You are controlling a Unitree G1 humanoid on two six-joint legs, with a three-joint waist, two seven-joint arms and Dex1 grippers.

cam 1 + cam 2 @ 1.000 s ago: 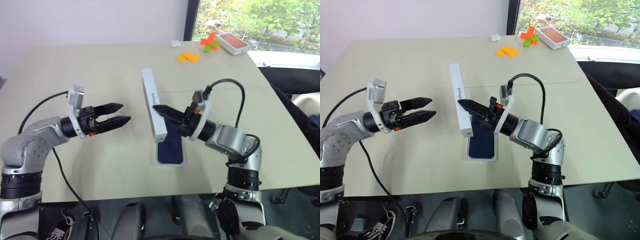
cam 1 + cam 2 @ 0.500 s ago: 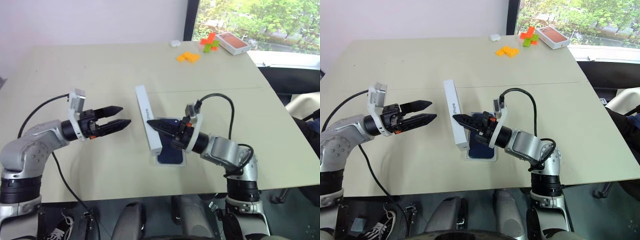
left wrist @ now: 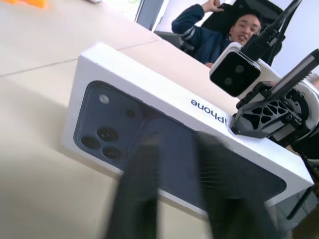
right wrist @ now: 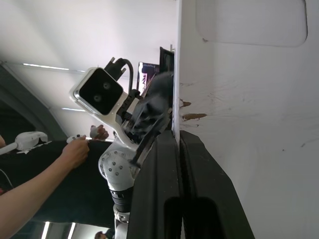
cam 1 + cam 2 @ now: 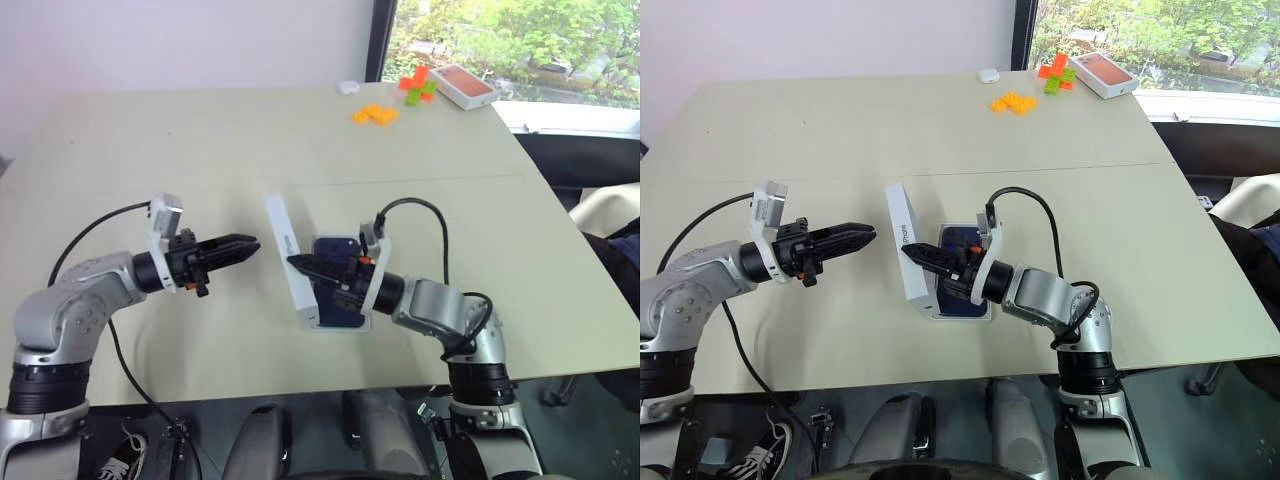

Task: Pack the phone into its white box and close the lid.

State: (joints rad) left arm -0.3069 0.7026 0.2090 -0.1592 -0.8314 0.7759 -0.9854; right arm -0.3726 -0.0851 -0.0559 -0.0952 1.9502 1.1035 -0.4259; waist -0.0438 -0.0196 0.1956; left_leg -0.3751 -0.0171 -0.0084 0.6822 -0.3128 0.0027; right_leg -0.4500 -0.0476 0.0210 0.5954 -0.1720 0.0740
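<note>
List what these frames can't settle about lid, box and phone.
- The white box: floor and walls hidden under the phone; only a thin rim shows in the eye views.
- The phone: near part covered by the right gripper and the tilted lid.
- Lid interior: right wrist view cuts it off at the edges.
- Left gripper: contact with the lid is unclear; its fingers are blurred in the left wrist view.

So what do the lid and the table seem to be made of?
The lid looks like smooth white card: crisp folded edges, a matte surface, and a dark blue phone picture and lettering printed on it. The table looks like beige laminate or painted board, flat and even with a soft sheen; which one is unclear.
</note>
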